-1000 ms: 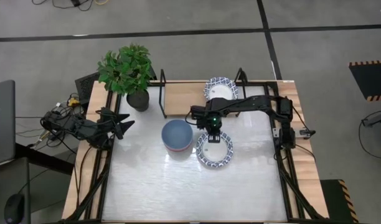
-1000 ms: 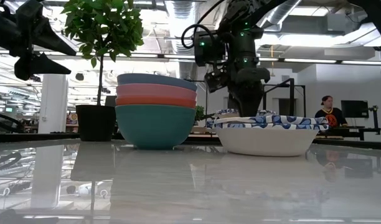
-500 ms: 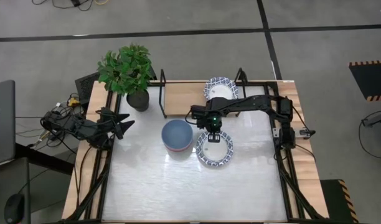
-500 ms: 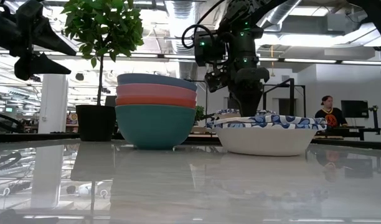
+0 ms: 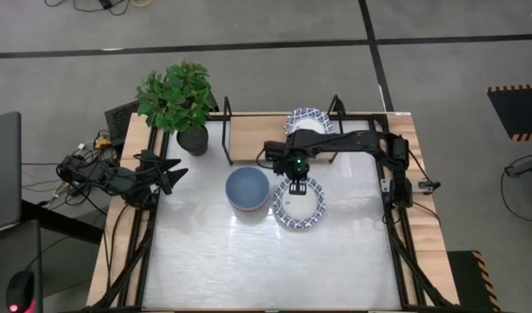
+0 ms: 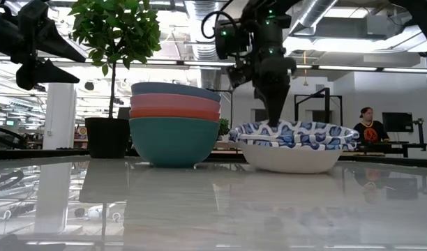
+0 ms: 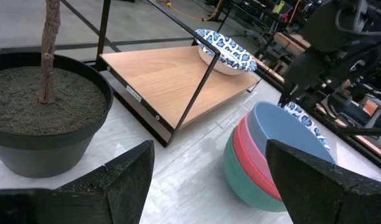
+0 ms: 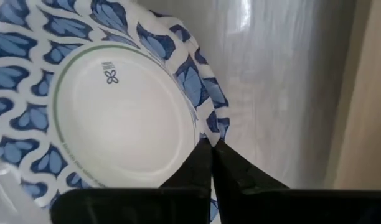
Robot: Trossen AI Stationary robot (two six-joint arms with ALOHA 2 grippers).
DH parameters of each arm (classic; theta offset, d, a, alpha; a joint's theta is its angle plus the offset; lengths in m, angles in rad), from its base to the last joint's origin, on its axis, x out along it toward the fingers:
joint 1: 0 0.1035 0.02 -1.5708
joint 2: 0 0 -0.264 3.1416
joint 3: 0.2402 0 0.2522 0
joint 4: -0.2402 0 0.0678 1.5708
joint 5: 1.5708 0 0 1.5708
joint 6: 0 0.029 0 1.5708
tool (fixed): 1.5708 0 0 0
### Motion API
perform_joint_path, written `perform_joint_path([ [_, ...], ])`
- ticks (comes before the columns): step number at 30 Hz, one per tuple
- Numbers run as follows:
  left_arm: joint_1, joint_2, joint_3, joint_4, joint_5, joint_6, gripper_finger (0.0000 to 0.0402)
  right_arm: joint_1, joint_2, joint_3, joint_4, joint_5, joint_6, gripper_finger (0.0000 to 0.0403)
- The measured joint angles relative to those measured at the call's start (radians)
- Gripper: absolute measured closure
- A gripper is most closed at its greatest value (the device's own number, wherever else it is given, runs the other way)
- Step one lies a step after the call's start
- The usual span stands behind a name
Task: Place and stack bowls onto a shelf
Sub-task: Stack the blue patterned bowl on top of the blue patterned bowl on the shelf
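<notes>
A white bowl with a blue patterned rim sits right of a stack of blue, red and teal bowls. In the low view a second white bowl shows under it. My right gripper is above the patterned bowl's far side, shut on its rim. The shelf stands along the far edge, its wooden plank carrying another patterned bowl near its right end. My left gripper waits open and raised at the table's left edge. My right gripper pinches the far part of the top patterned bowl's rim between its two fingers, one inside the bowl and one outside. The fingers come from above, pointing down. The bowl is tilted, far side raised, over the white bowl beneath.
A potted plant in a dark pot stands at the shelf's left end. The shelf's black wire end frames rise at both ends of the plank. The pale tabletop stretches toward the near edge. A person sits far off in the room.
My right gripper has risen a little and shifted slightly toward the far edge. The patterned bowl's rim has come up with it and tipped, and the bowl sits a bit nearer the shelf than before. The stack of plain bowls has stayed put.
</notes>
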Motion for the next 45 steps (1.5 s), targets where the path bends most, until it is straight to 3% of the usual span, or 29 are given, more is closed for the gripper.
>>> perform_joint_path([
  [9,0.0,0.0,0.0,0.0,0.003,0.0,0.0109,0.0,-0.009,0.109,-0.142,-0.05,0.0,0.0379],
  [17,0.0,0.0,0.0,-0.001,0.004,0.0,0.0109,-0.016,-0.125,0.131,-0.131,-0.061,0.018,0.0375],
  [20,0.0,0.0,0.0,-0.002,0.004,0.0,0.0109,-0.04,-0.181,0.131,-0.115,-0.006,0.058,0.0381],
  [23,0.0,0.0,0.0,-0.002,0.004,0.0,0.0109,-0.095,-0.233,0.13,-0.059,0.045,0.144,0.038],
  [31,0.0,0.0,0.0,-0.002,0.002,0.0,0.0109,-0.32,-0.369,0.131,0.109,0.048,0.348,0.0381],
  [38,0.0,0.0,0.0,-0.002,-0.016,0.0,0.0109,-0.534,-0.359,0.131,0.134,0.043,0.438,0.0381],
  [45,0.0,0.0,0.0,-0.002,-0.017,0.0,0.0109,-0.68,-0.26,0.13,0.131,-0.122,0.404,0.0381],
])
